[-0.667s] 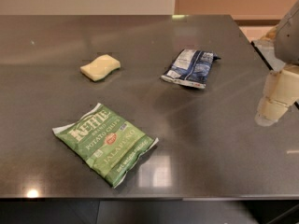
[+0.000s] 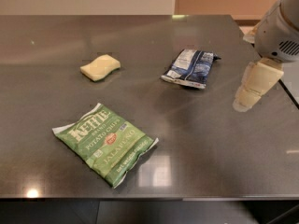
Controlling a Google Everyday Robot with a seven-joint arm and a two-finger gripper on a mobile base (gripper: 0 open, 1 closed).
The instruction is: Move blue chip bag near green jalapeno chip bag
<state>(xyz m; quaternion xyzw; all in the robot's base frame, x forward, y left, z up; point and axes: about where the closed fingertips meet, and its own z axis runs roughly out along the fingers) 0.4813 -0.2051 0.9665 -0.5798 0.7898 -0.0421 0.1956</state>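
Note:
The blue chip bag (image 2: pixel 190 67) lies flat on the dark table (image 2: pixel 210 153), right of centre toward the back. The green jalapeno chip bag (image 2: pixel 105 143) lies flat near the front left, label up. My gripper (image 2: pixel 246 99) hangs over the right side of the table, to the right of the blue bag and a little nearer the front, apart from it. It holds nothing that I can see.
A pale yellow sponge (image 2: pixel 100 67) lies at the back left, left of the blue bag. The table's right edge (image 2: pixel 287 90) runs just behind the gripper. The front edge lies just below the green bag.
The gripper has moved left and slightly up, closer to the blue bag. The bags and the sponge have not moved.

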